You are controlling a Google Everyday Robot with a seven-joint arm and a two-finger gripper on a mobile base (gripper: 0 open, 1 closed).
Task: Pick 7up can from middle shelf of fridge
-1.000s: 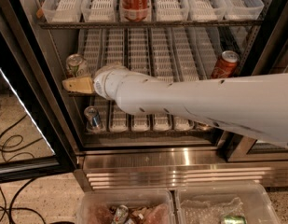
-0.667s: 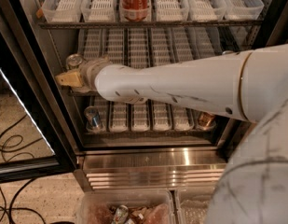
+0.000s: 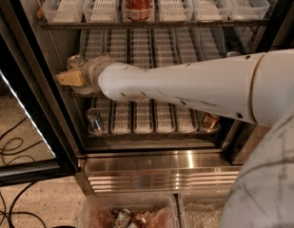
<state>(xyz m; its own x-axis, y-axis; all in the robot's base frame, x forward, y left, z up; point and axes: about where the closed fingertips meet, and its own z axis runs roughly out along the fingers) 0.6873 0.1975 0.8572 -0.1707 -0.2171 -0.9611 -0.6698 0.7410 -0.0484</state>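
The 7up can (image 3: 76,61) stands at the left end of the middle shelf (image 3: 137,45); only its silver top and a bit of pale side show. My gripper (image 3: 65,78) is at the shelf's left front, just below and in front of the can, at the fridge's (image 3: 161,167) left wall. I cannot see any contact with the can. My white arm (image 3: 184,87) reaches in from the right and hides most of the shelf's front.
A red cola can (image 3: 137,1) stands on the top shelf. A small blue-silver can (image 3: 95,120) and a copper can (image 3: 210,121) stand on the bottom shelf. The open glass door (image 3: 27,127) is at left. Clear bins (image 3: 130,213) sit on the floor in front. Cables (image 3: 8,146) lie at left.
My arm has swung left and nearer the camera, and the gripper has moved towards the fridge's left wall beside the 7up can. The red can at the shelf's right is now hidden.
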